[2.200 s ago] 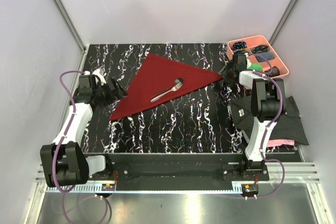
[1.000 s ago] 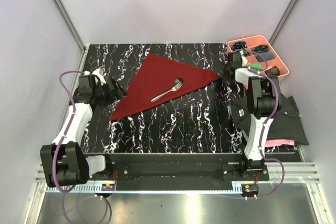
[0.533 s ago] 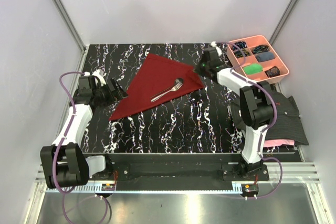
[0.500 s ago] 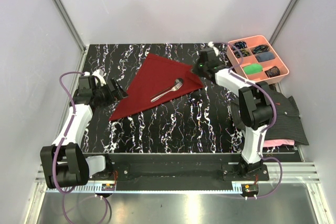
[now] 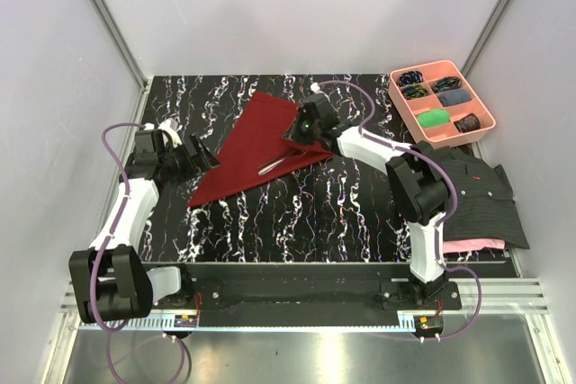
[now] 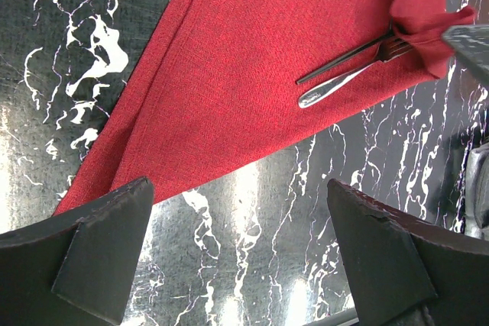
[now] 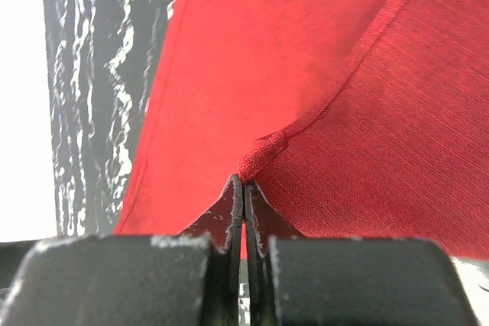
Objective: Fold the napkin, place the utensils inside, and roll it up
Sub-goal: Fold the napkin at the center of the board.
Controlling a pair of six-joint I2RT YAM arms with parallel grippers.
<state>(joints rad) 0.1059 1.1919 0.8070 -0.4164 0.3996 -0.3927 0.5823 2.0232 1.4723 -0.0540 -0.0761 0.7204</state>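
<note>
The dark red napkin [image 5: 245, 143] lies folded in a triangle on the black marbled table. My right gripper [image 5: 303, 130] is shut on its right corner [image 7: 263, 154] and holds that corner lifted and folded back leftward, over the head of the silver fork [image 5: 273, 165]. In the left wrist view the fork [image 6: 336, 88] lies on the napkin [image 6: 252, 66] with its tines under the raised flap. My left gripper [image 5: 203, 152] stands open beside the napkin's left corner, with only bare table between its fingers [image 6: 103, 253]. The right wrist view shows the jaws [image 7: 244, 181] pinching the hemmed cloth.
A pink compartment tray [image 5: 425, 66] with small items sits at the back right corner. A dark striped shirt [image 5: 481, 193] and a pink cloth [image 5: 479, 245] lie at the right edge, beside the right arm's base. White walls close the table's sides and back.
The right gripper has swung left from beside the pink tray, dragging the napkin's right corner up and over the fork's head. The left arm has not moved.
</note>
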